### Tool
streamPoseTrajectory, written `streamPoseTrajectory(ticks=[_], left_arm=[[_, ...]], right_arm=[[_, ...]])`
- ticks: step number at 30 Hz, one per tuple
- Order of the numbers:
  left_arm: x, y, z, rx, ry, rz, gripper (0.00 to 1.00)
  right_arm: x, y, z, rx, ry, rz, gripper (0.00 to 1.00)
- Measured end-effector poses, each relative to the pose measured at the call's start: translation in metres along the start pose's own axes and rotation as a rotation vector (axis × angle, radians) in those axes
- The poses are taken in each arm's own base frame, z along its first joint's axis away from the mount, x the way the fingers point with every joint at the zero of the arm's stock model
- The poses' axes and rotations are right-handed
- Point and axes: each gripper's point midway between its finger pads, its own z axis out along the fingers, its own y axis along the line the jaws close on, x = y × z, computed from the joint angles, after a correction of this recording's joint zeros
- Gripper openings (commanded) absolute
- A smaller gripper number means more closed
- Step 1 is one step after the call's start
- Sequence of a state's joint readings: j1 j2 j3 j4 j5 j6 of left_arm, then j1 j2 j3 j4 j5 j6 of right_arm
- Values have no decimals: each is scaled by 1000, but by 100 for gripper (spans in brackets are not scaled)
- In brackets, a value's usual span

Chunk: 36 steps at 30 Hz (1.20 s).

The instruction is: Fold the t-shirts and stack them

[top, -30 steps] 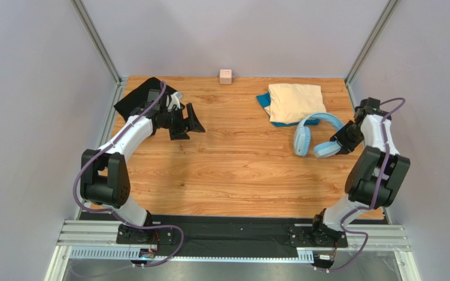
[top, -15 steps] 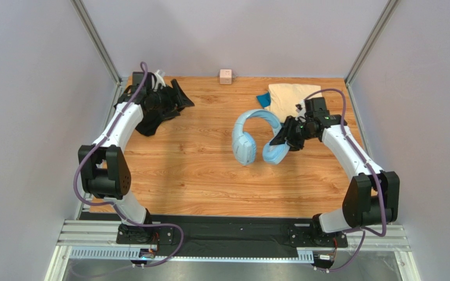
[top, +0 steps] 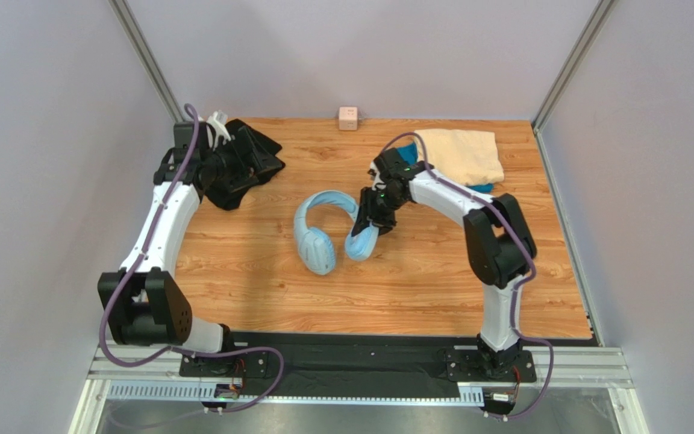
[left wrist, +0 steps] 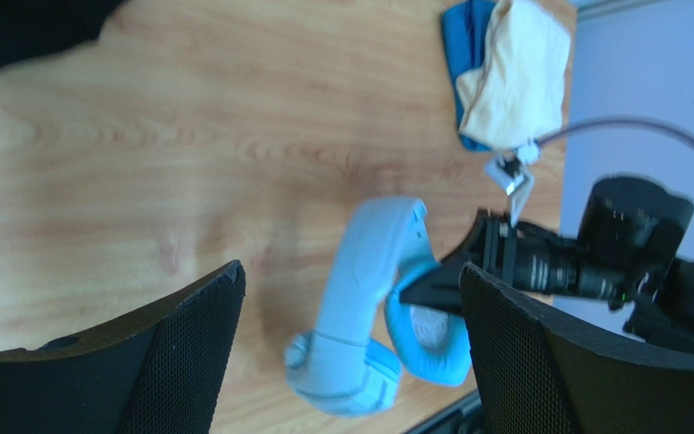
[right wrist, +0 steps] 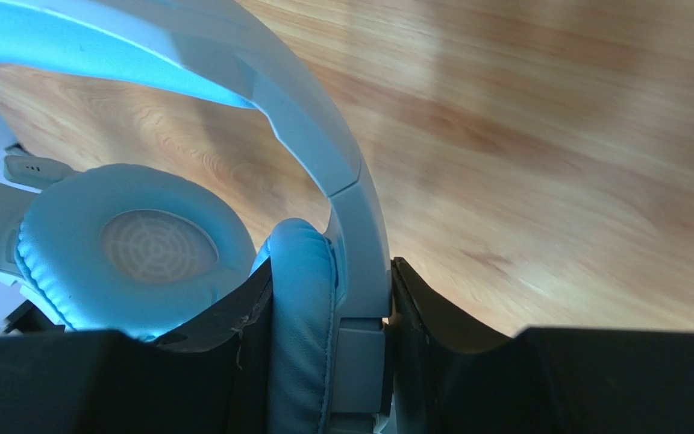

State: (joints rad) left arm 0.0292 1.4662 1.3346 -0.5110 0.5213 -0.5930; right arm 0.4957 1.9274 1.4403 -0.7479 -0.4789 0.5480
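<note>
1. The wooden desk (top: pixel 414 280) is seen from above, with both arm bases bolted at its near edge.
2. The left arm (top: pixel 165 217) is stretched along the left side to the far left corner. The right arm (top: pixel 450 194) is bent back over the desk towards its middle.
3. The black t-shirt (left wrist: pixel 25 27) is found folded in the far left corner of the desk. In the top view it merges with the dark parts of the left arm's wrist, so contact cannot be told.
4. The cream t-shirt (top: pixel 459 152) is laid folded in the far right part of the desk, on top of the blue one.
5. The blue t-shirt (left wrist: pixel 466 54) is mostly covered by the cream one, and only an edge of it is shown.
6. A pair of light-blue headphones (top: pixel 316 251) is placed near the middle of the desk, well apart from all three shirts.
7. The left end effector (left wrist: pixel 351 280) is spread wide, and nothing is gripped between its fingers; bare desk and the headphones farther off are seen through the gap.
8. The right end effector (right wrist: pixel 332 280) is closed partway on the headphones, with one padded ear cup and the end of the headband pinched between its fingers.
9. A small pink cube (top: pixel 348 117) is set at the far edge of the desk, against the back wall, apart from everything else.
</note>
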Motion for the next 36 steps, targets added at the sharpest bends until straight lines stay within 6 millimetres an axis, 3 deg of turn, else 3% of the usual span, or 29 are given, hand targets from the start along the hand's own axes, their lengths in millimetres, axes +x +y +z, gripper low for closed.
streamPoseTrajectory(ticks=[3, 6, 11, 15, 22, 26, 29, 30, 33, 36], left_arm=[[38, 16, -8, -26, 58, -7, 95], [70, 34, -15, -67, 112, -9, 95], [108, 56, -29, -115, 166, 27, 95], [130, 73, -31, -150, 221, 47, 96], [148, 88, -31, -175, 269, 66, 96], [158, 95, -30, -185, 291, 60, 96], [165, 101, -29, -193, 303, 56, 96], [167, 103, -28, -195, 305, 55, 96], [168, 106, -26, -198, 300, 58, 95], [164, 107, -23, -197, 287, 70, 95]], right_arm=[[0, 16, 28, 29, 38, -49, 0], [3, 30, 43, 45, 66, -87, 0], [-2, 49, 57, 55, 100, -125, 0], [-6, 48, 67, 78, 112, -126, 2], [0, 39, 85, 119, 167, -106, 4], [3, 46, 89, 116, 171, -124, 22], [10, 54, 95, 108, 183, -144, 24], [12, 57, 96, 106, 184, -151, 29], [19, 61, 97, 106, 199, -163, 47], [24, 64, 98, 95, 211, -172, 53]])
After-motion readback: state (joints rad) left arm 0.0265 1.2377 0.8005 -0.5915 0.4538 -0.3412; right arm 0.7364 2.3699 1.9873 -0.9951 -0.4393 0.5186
